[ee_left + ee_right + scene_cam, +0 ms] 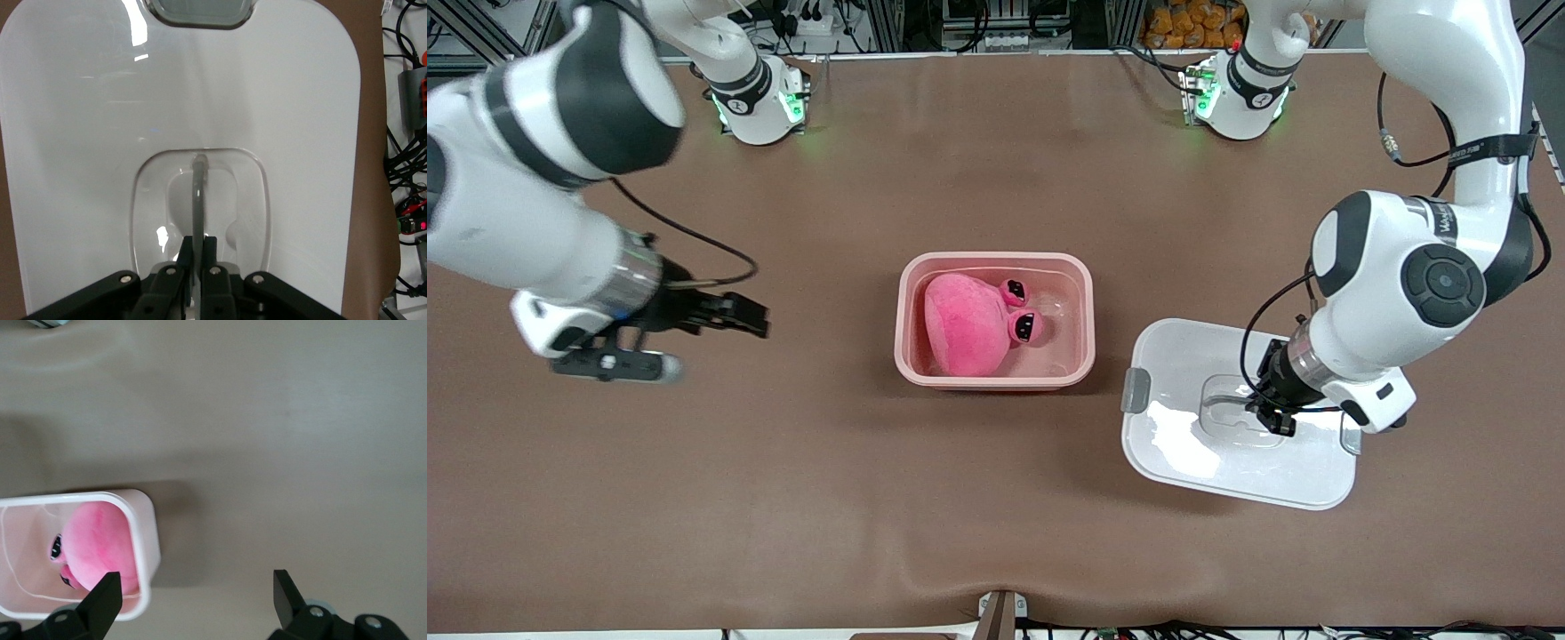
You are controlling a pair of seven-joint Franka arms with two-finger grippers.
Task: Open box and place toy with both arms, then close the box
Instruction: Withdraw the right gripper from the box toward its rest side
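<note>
The box's pink base (996, 380) stands open at the middle of the table, with the pink toy (965, 322) lying inside it, eyes toward the left arm's end. The white lid (1192, 444) is off the box, held up above the table toward the left arm's end. My left gripper (1272, 420) is shut on the lid's thin handle (199, 193) in its clear recess, with the left gripper (198, 250) pinching it from both sides. My right gripper (758, 318) hangs open and empty over bare table toward the right arm's end. Its wrist view shows the box rim (150, 540) and toy (100, 540) beside the right gripper (197, 587).
Grey clips (1136, 389) sit on the lid's short ends. Both arm bases (760, 102) stand along the table edge farthest from the front camera. Cables and equipment (410, 200) lie off the table edge at the left arm's end.
</note>
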